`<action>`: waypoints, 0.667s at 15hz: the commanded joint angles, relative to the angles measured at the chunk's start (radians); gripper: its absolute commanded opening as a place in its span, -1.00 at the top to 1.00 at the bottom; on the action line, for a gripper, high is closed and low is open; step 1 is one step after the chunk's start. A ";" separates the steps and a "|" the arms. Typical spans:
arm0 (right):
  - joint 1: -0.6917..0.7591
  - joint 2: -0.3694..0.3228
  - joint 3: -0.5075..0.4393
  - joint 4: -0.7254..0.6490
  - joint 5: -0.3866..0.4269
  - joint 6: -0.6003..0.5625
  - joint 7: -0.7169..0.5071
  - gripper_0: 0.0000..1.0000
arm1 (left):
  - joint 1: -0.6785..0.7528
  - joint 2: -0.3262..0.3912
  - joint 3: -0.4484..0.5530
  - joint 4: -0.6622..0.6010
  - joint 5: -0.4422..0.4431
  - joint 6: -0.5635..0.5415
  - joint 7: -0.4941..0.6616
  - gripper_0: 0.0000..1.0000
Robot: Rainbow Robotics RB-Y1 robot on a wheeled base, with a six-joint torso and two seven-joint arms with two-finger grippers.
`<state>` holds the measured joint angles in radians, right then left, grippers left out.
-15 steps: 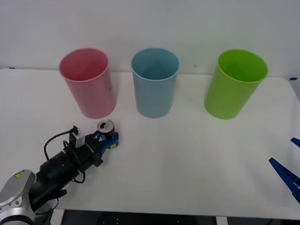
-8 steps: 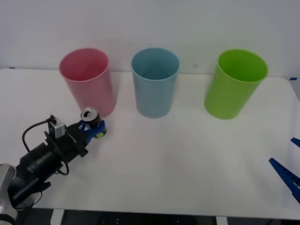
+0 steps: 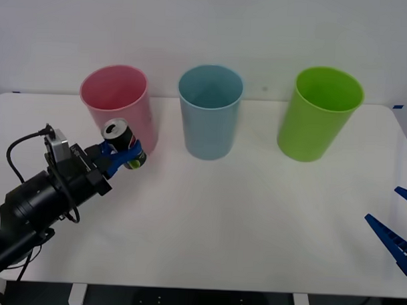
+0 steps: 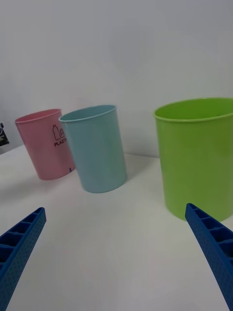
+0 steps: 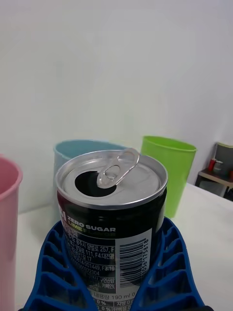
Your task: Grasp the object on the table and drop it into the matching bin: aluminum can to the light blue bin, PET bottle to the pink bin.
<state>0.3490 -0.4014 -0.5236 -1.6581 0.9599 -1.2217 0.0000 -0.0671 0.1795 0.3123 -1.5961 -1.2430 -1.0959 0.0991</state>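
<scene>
I have the aluminum can (image 3: 121, 142) clamped upright in the left end effector (image 3: 123, 152), lifted clear of the counter (image 3: 255, 214) and just in front of the pink bin (image 3: 118, 109). Transport step in hand, I judge. Next move calls for carrying the can sideways and higher to above the light blue bin (image 3: 210, 109), clearing its rim, then release. Right end effector (image 3: 394, 233) parked at the counter's right edge, fingers apart
</scene>
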 commanded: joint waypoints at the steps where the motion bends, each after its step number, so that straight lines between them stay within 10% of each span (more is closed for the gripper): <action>1: 0.000 0.000 0.000 0.000 0.000 0.000 0.000 -1.00 | 0.000 -0.002 0.011 -0.097 -0.032 0.008 0.132 1.00; 10: 0.000 0.000 0.000 0.000 0.000 0.000 0.000 -1.00 | -0.128 -0.002 -0.002 -0.234 -0.207 0.076 0.433 1.00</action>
<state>0.3490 -0.4014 -0.5236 -1.6581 0.9599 -1.2217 0.0001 -0.1790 0.1791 0.3087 -1.8300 -1.4285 -1.0205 0.5161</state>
